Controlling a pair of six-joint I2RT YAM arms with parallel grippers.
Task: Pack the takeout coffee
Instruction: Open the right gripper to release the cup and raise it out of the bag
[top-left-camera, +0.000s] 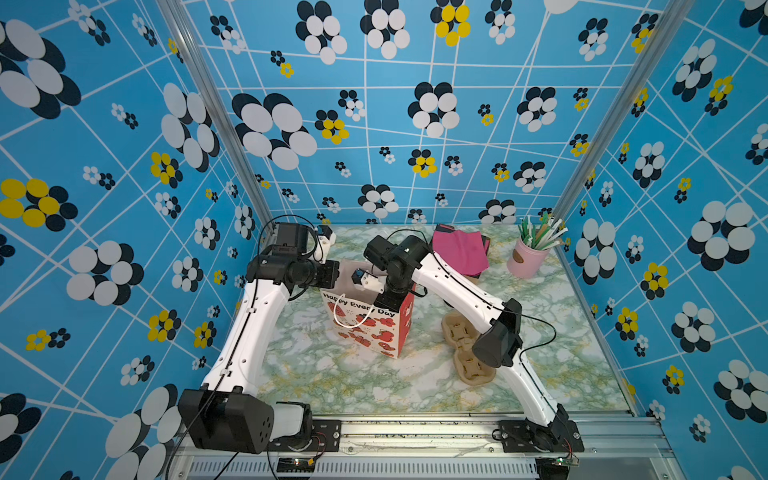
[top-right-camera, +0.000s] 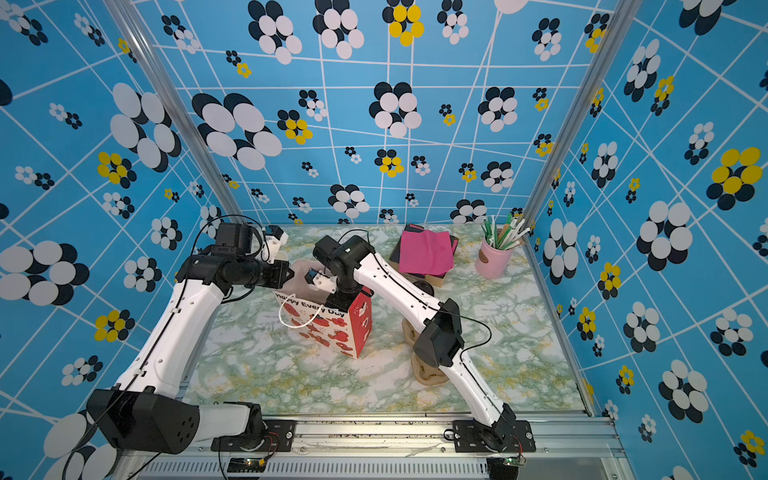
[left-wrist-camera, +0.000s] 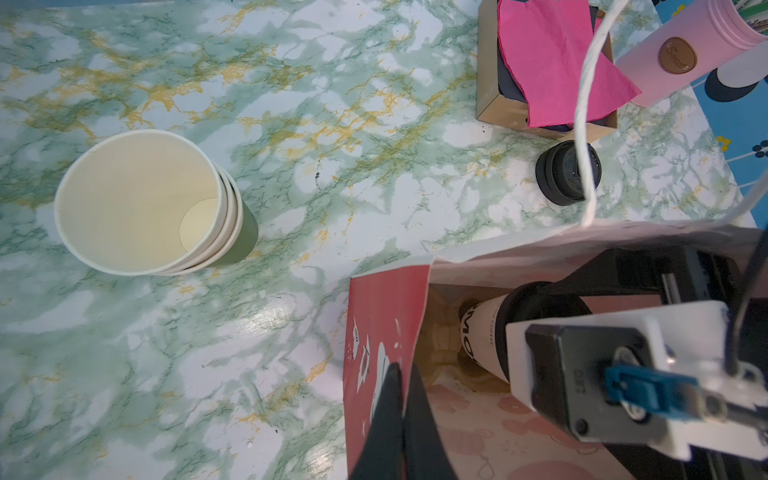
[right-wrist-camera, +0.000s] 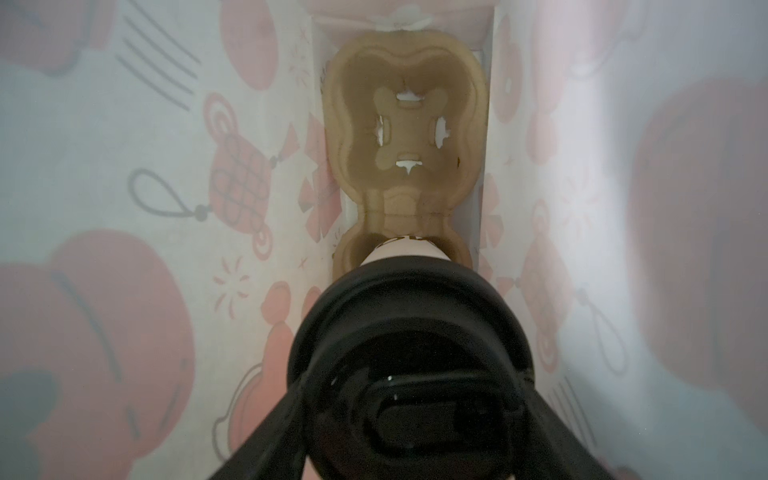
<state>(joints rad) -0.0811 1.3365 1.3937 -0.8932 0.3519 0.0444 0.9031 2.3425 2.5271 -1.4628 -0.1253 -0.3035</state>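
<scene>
Two arms in from the near edge of the tabletop (top-left-camera: 332, 382), both at the gift bag (top-left-camera: 365, 328).

Nearest, toward the right edge and partly under the right arm: a stack of pulp carriers (top-left-camera: 457, 332), near the bag but apart from it.

At mid-tabletop the bag itself, upright, mouth open, white printed front facing the near edge.

On the bag's left rim, the left gripper (left-wrist-camera: 405, 372), fingers (left-wrist-camera: 386, 419) pinched tight on the paper, one outside on the red side panel, one inside.

Down through the mouth from above, the right gripper (right-wrist-camera: 411, 386), fingers (right-wrist-camera: 266, 436) spread to the width of the black lid (right-wrist-camera: 411, 316) and clamped on its two sides.

In that grip, deep inside the bag: the takeout coffee (left-wrist-camera: 484, 332), white cup below, lid on top. Base at the rim of one pocket of a cup carrier (right-wrist-camera: 409, 129) lying on the bag's floor; cannot tell whether seated. Second pocket bare.

Beyond the bag toward the left edge, a stack of lidless cups (left-wrist-camera: 153, 203) on open tabletop. Farther right, loose black lids (left-wrist-camera: 552, 174) just before a brown box (left-wrist-camera: 494, 108) of pink napkins (top-left-camera: 459, 249).

At the far right corner, a pink tin (top-left-camera: 525, 259) of straws (top-left-camera: 540, 235).
</scene>
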